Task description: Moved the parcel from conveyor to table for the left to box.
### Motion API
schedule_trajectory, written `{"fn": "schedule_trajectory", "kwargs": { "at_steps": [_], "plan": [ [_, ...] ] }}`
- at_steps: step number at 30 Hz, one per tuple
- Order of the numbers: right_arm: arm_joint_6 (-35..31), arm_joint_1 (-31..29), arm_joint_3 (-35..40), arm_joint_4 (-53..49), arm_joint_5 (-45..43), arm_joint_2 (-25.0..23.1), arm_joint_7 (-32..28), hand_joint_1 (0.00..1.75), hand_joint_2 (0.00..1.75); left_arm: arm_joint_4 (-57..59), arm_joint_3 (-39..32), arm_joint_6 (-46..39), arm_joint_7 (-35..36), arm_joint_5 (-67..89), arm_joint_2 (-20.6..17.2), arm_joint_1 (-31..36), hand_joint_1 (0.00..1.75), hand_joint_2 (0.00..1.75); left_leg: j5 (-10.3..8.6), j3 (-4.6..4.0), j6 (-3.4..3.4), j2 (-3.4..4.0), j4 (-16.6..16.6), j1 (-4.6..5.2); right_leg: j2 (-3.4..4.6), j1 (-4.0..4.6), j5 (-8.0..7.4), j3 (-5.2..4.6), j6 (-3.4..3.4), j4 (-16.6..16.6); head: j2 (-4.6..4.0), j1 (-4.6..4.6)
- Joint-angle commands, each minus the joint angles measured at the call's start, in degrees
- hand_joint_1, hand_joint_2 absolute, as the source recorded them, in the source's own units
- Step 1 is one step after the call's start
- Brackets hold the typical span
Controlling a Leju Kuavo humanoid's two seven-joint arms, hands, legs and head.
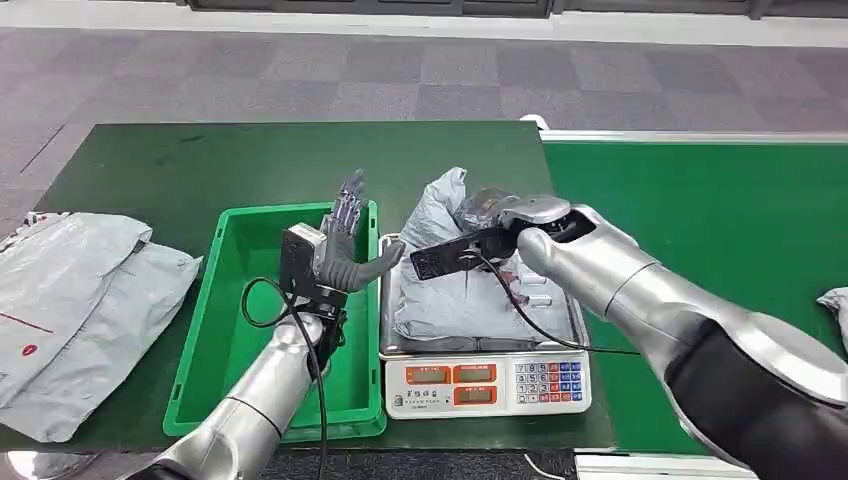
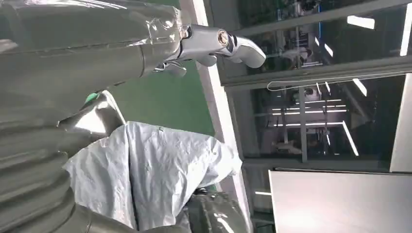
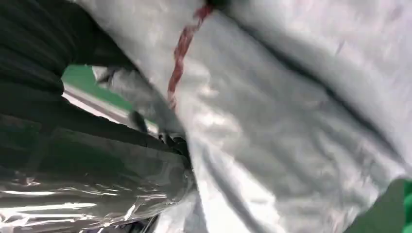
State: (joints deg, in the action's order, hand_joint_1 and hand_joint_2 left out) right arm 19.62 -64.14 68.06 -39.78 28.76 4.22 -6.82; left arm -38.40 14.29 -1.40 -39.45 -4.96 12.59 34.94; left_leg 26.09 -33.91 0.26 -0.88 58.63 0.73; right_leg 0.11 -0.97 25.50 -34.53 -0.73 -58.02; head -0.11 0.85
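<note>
A grey plastic parcel (image 1: 470, 295) lies on the tray of a weighing scale (image 1: 487, 380) at the middle of the green table. My right hand (image 1: 492, 222), wrapped in clear film, sits on the parcel's upper part and grips it, and one end of the bag is bunched up beside it. The right wrist view has the parcel (image 3: 291, 121) pressed close against my right hand (image 3: 87, 160). My left hand (image 1: 345, 245) hovers over the green box (image 1: 225, 330), fingers spread upward and thumb stretched toward the scale, holding nothing. The left wrist view looks past my left hand (image 2: 97, 53) at the parcel (image 2: 160, 170).
Two more grey bags (image 1: 80, 300) lie on the table's left end. The green conveyor belt (image 1: 720, 200) runs along the right, with another bag (image 1: 835, 305) at its right edge. A black cable loops from my left wrist over the box.
</note>
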Motion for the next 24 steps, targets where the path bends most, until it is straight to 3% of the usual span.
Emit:
{"fn": "schedule_trajectory", "kwargs": {
  "at_steps": [1,3,9,24],
  "plan": [
    [-20.27,2.02,-10.98,-9.62,0.84,4.79,0.26,0.0,1.75,0.39,-0.75,-0.16,0.15,0.73,-1.35,0.26,0.0,1.75,-0.01,0.03,-0.16,0.08,-0.05,-0.11,-0.02,0.12,-0.04,0.05,0.09,0.1,0.0,0.0],
    [-26.9,7.95,-21.76,-21.24,5.9,8.09,0.8,0.0,1.75,1.05,-0.5,0.09,-0.41,0.68,-1.02,0.28,0.0,1.75,0.0,0.04,-0.14,0.01,-0.08,-0.13,-0.08,0.14,-0.03,0.09,0.09,0.16,-0.02,0.0],
    [-35.14,17.12,-37.97,-32.83,8.46,8.09,-5.28,0.0,1.75,4.22,0.96,0.94,-0.55,0.69,-0.12,2.65,0.0,1.75,-0.01,-0.08,-0.07,-0.15,0.02,-0.1,-0.2,0.11,0.01,-0.01,0.04,0.07,0.0,0.0],
    [-36.53,17.55,-39.88,-33.25,7.98,7.03,-6.7,0.0,1.75,4.8,1.35,1.06,-0.55,0.65,-0.05,3.11,0.0,1.75,-0.01,-0.03,-0.06,0.24,0.02,-0.01,0.09,0.03,-0.12,-0.11,0.06,0.03,0.0,0.0]
  ]
}}
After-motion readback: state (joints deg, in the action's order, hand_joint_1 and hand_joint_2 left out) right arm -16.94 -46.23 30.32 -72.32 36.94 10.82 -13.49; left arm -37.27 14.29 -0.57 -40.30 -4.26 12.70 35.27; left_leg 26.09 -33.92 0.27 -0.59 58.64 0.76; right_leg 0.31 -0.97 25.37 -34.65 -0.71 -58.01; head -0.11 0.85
